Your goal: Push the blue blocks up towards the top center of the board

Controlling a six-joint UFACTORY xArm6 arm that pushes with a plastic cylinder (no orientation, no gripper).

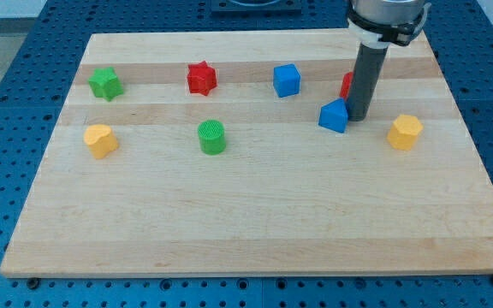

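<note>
Two blue blocks lie on the wooden board [246, 231]. A blue cube [287, 79] sits near the top centre. A blue wedge-like block [334, 115] lies lower and to its right. My tip [358, 117] stands at the wedge block's right side, touching or nearly touching it. The rod hides most of a red block [347, 85] behind it.
A green star [105, 83] and a red star [201, 78] sit in the upper left. A yellow block [100, 140] and a green cylinder [212, 137] lie lower left. A yellow hexagonal block [405, 132] lies right of my tip.
</note>
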